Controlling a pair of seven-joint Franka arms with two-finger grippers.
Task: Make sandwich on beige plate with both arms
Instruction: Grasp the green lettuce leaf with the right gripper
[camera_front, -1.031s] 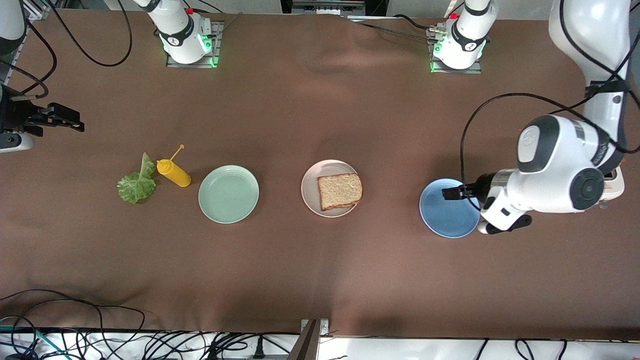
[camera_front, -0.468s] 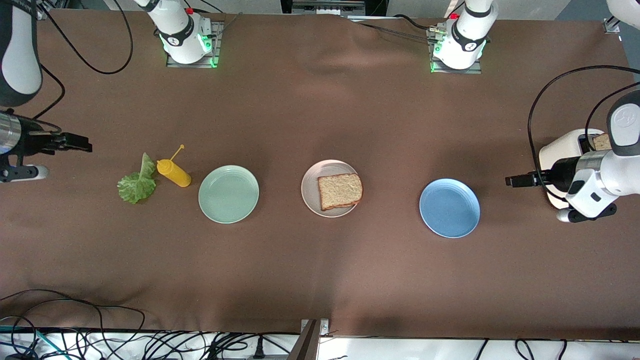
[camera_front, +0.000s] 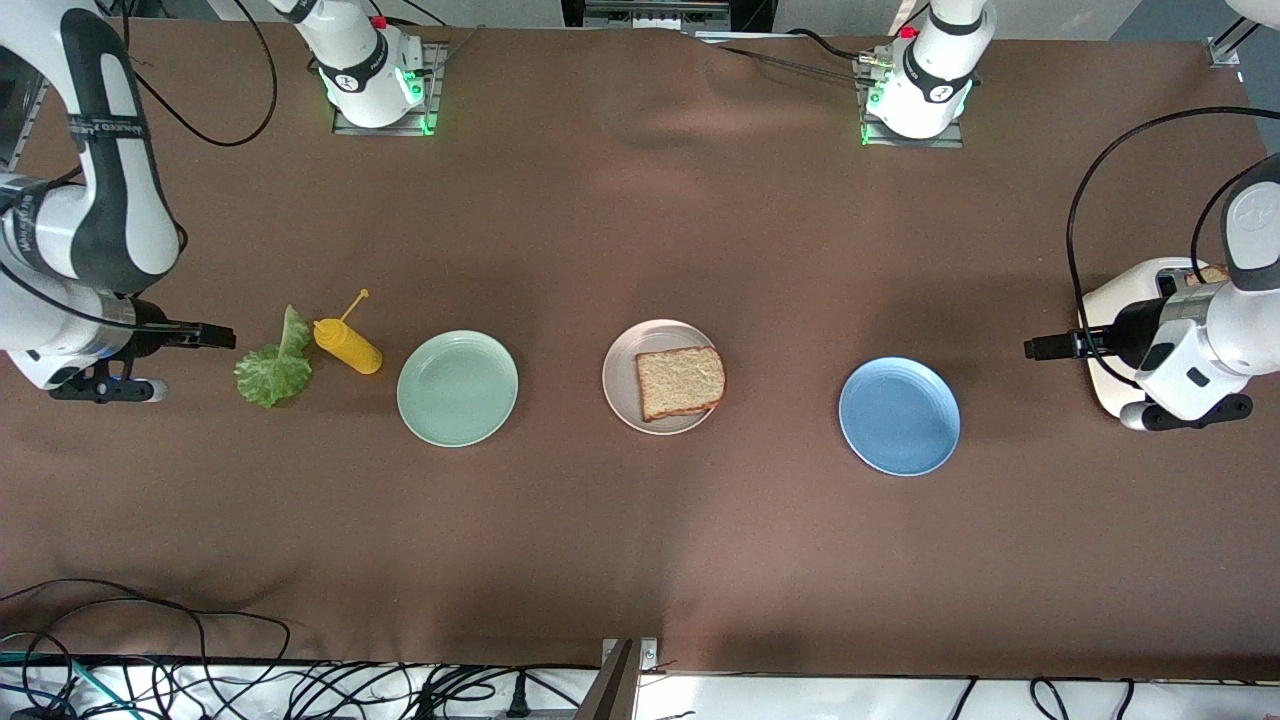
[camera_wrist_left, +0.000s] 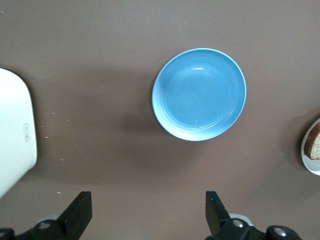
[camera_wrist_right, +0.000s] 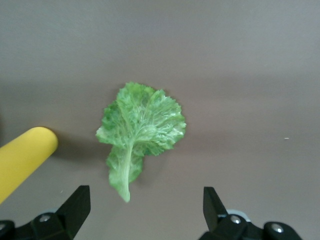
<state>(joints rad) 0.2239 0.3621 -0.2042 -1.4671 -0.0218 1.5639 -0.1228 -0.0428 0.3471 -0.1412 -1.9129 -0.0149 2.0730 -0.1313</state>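
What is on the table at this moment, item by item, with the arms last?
beige plate: 1, pale beige, mid-table between the other plates
toast slice: 1, brown, on the beige plate
mint green plate: 1, toward the right arm's end
blue plate: 1, toward the left arm's end
lettuce leaf: 1, green, beside the bottle
mustard bottle: 1, yellow, lying down
white toaster: 1, under the left arm
right gripper: open, by the lettuce leaf
left gripper: open, beside the blue plate
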